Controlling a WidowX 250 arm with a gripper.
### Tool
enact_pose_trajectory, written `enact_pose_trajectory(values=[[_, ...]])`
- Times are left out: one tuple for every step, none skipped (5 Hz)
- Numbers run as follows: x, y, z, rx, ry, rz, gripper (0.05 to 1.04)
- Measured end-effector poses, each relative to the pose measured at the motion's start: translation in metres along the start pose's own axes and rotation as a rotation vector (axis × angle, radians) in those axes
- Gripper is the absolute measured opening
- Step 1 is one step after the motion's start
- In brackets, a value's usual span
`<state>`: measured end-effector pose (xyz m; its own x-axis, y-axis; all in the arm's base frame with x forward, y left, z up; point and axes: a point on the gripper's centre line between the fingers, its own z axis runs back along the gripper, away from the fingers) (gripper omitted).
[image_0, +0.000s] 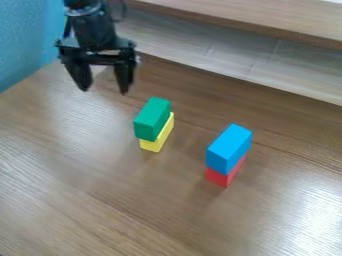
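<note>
The black gripper (104, 91) hangs at the upper left, above the wooden surface, with its two fingers spread apart and nothing between them. Nearest to it, lower and to the right, a green block (152, 119) rests on top of a yellow block (158, 139). Farther right and closer to the camera, a blue block (229, 148) lies on a red block (226, 173). The two stacks stand apart from each other, and the gripper touches neither.
The brown wooden tabletop (87, 200) carries both stacks. A blue wall (20, 40) borders it at the upper left. Along the back run a pale tiled strip (234, 55) and a raised wooden ledge (267, 17).
</note>
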<state>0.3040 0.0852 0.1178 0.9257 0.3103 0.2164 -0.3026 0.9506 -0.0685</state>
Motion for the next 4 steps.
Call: enact_pose_trajectory(values=[[-0.002,-0.014,-0.004,0.003,-0.004,-0.018,1.0],[-0.003,-0.024,-0.007,-0.009,-0.013,-0.016,1.0],[-0.002,-0.03,-0.016,-0.012,-0.002,-0.009,1.0],[-0.005,-0.035,-0.027,-0.007,0.025,-0.011,1.0]])
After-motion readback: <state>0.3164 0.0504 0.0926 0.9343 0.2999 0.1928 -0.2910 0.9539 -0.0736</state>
